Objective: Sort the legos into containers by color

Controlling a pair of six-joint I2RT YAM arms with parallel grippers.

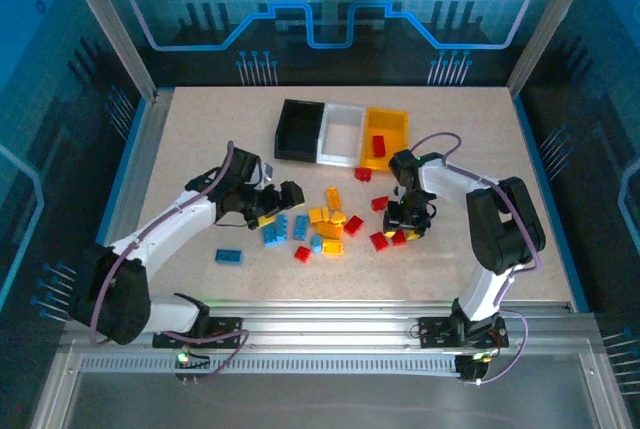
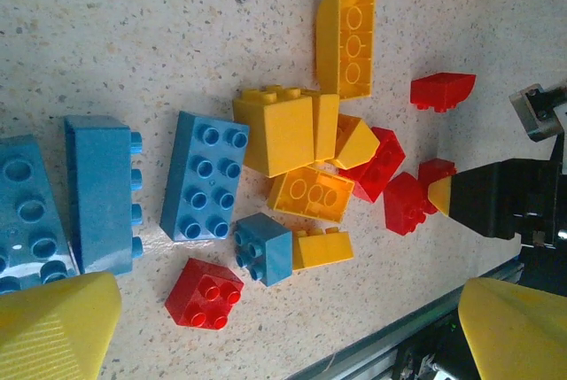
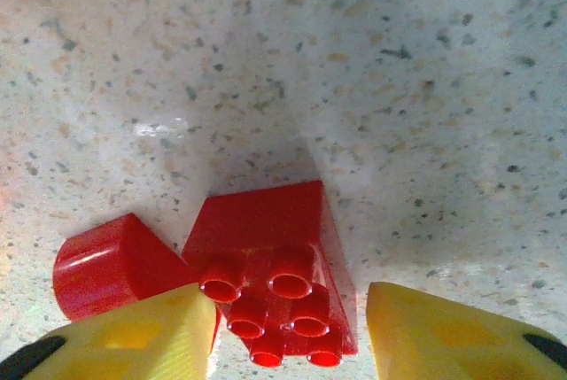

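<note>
Right jaws straddle a red lego [image 3: 266, 229]; second red lego [image 3: 111, 265] just beside.

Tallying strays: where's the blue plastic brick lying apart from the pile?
Top view, left side: that blue plastic brick lies left of the pile, near the left arm.

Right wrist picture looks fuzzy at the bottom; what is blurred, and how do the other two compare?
Right wrist: the right gripper's fingertips are blurred, too near the lens; the red brick is sharper, with a soft shadow and a small glare spot on the table. Left wrist: the legos are crisp, the left gripper's fingertips soft. Top external: even light, bluish cast at the edges.
</note>
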